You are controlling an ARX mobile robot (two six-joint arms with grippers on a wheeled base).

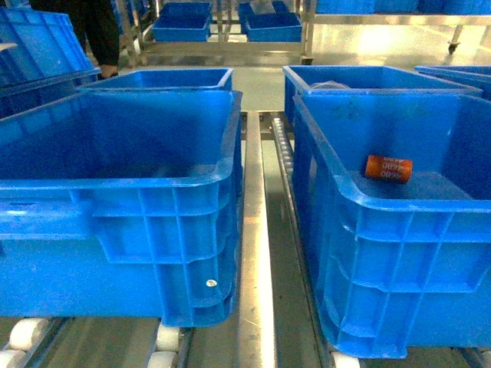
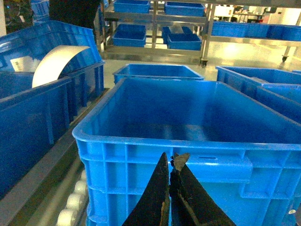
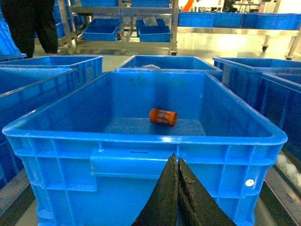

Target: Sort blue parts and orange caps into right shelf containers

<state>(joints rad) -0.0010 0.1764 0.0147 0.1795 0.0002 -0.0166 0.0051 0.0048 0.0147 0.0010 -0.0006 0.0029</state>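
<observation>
An orange cap [image 3: 163, 117] lies on its side on the floor of the right tote [image 3: 141, 136], mid-frame in the right wrist view, already sorted. The left tote [image 2: 188, 141] looks empty. Both the left gripper [image 2: 172, 165] and the right gripper [image 3: 176, 162] sit at bottom centre outside the near walls, jaws together and holding nothing, probably parked between picks.

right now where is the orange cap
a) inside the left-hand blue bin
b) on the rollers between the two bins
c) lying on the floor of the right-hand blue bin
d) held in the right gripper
c: the orange cap lies on its side on the floor of the right-hand blue bin, and the right wrist view shows it there too, ahead of the shut, empty right gripper.
</observation>
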